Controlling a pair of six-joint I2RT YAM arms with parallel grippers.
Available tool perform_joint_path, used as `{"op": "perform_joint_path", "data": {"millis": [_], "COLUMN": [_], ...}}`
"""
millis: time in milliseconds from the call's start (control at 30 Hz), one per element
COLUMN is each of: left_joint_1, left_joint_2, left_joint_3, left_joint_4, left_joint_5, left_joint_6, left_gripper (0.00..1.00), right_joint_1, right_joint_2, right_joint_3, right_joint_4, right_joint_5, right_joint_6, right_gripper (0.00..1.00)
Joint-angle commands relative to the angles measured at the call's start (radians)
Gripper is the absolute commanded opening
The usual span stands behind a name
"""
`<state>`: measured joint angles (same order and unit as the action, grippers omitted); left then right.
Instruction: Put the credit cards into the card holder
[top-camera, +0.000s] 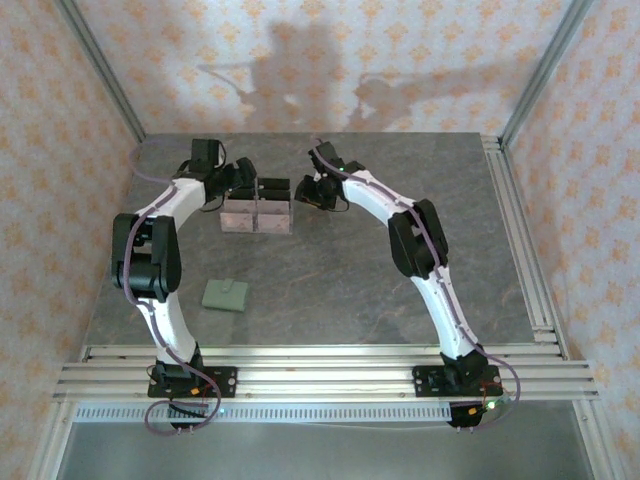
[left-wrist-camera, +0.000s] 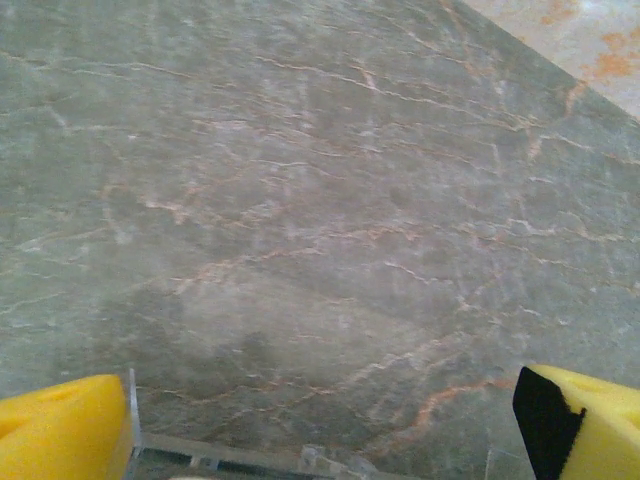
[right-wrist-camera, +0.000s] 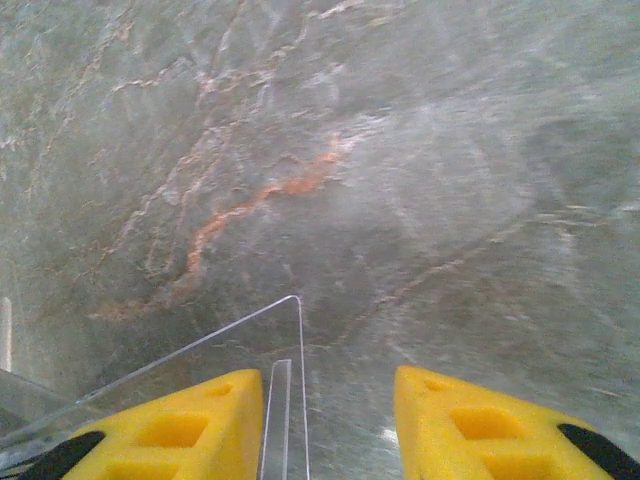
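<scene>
- From above, the left end effector (top-camera: 237, 178) and the right end effector (top-camera: 318, 190) merge with the dark wrist parts at the far middle of the tabletop (top-camera: 380, 290). Their tips cannot be made out there.
- In the left wrist view its yellow fingers (left-wrist-camera: 60, 435) are cut off at the bottom corners. They are spread wide, with the clear stand's edge between them.
- In the right wrist view the fingers (right-wrist-camera: 190, 430) stand a narrow gap apart and clamp nothing. A corner of the clear stand (right-wrist-camera: 230, 345) rises between them, close to the finger on the left of that view.
- The credit cards (top-camera: 256, 215) show as pale blocks side by side in the stand. Two blocks can be made out. Dark rectangles (top-camera: 270, 188) sit just behind them.
- The card holder (top-camera: 226, 294) lies flat nearer the arm bases, well apart from the stand and both end effectors. It is too small to tell whether it is folded shut.
</scene>
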<state>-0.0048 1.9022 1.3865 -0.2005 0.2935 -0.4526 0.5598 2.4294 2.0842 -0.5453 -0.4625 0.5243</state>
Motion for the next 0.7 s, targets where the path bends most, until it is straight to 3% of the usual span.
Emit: {"op": "perform_joint_path", "data": {"millis": [0, 667], "left_joint_1": [-0.094, -0.255], "left_joint_2": [-0.004, 0.129], "left_joint_3": [0.053, 0.177], "left_joint_4": [-0.037, -0.05], "left_joint_5": [0.1, 0.044], "left_joint_6": [-0.038, -0.073], "left_gripper": [1.0, 1.0], "right_joint_1": [0.013, -0.068], "right_joint_2": [-0.085, -0.228], "right_joint_3": [-0.048, -0.235], "right_joint_4": [0.129, 0.218], "right_joint_5": [-0.025, -0.036], "right_joint_6": [0.024, 0.025], "right_gripper": [0.39, 0.39]}}
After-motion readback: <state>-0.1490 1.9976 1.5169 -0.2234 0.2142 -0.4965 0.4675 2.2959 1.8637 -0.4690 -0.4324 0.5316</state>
